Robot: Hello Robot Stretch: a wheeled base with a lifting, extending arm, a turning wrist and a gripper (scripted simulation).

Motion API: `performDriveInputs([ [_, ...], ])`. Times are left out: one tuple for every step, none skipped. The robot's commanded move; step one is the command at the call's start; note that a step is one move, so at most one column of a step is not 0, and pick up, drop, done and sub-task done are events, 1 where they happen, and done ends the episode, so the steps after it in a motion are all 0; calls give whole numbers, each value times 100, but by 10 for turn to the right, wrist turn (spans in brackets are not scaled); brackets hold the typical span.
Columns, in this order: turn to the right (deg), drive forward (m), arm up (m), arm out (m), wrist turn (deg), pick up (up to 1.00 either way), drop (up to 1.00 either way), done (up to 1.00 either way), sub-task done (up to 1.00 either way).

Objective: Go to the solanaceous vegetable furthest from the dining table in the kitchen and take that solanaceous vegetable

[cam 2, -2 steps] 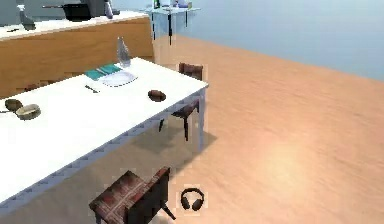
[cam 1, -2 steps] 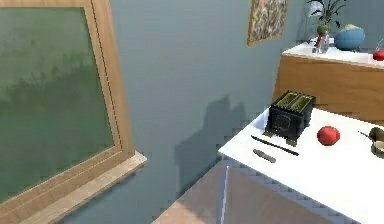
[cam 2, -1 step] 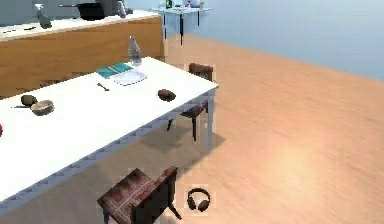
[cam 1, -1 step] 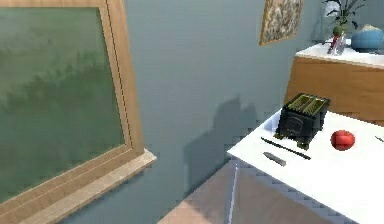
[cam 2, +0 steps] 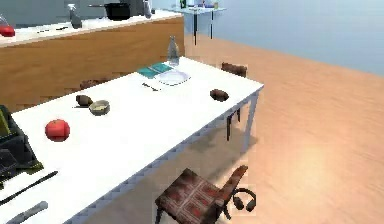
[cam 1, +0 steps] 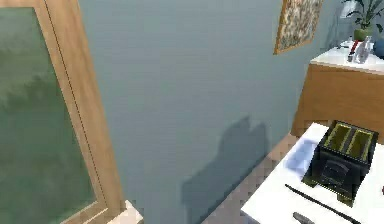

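On the long white bench [cam 2: 150,120] in your arm side view lies a round red tomato [cam 2: 57,129], alone near the bench's left end. Up and right of it you see a brown lump [cam 2: 84,100], and just beside that a small pale bowl [cam 2: 99,107]; you cannot tell what the bowl holds. A second red thing [cam 2: 6,30] sits on the wooden counter [cam 2: 90,50] behind the bench, at the view's left edge, too small for you to name. Whether the tomato or that red thing is the one the task means cannot be told here.

Further along the bench stand a clear bottle [cam 2: 172,50], a pale shallow tray [cam 2: 173,77] and a teal cloth [cam 2: 153,70] touching the tray's left side. Another brown thing [cam 2: 219,95] lies near the bench's far right corner. On the counter a dark pot [cam 2: 118,11] stands upright, its inside hidden from you.

In your forward view a dark toaster [cam 1: 343,155] stands on the bench, its two slots showing yellow-green inside. A dark knife [cam 1: 320,203] lies just in front of it. A wooden chair [cam 2: 200,197] stands at the bench's near side.

You cannot tell the claw's state.
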Motion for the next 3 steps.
performDriveInputs([
  [450,0,0,0,0,0,0,0,0],
  [450,0,0,0,0,0,0,0,0],
  [450,0,0,0,0,0,0,0,0],
])
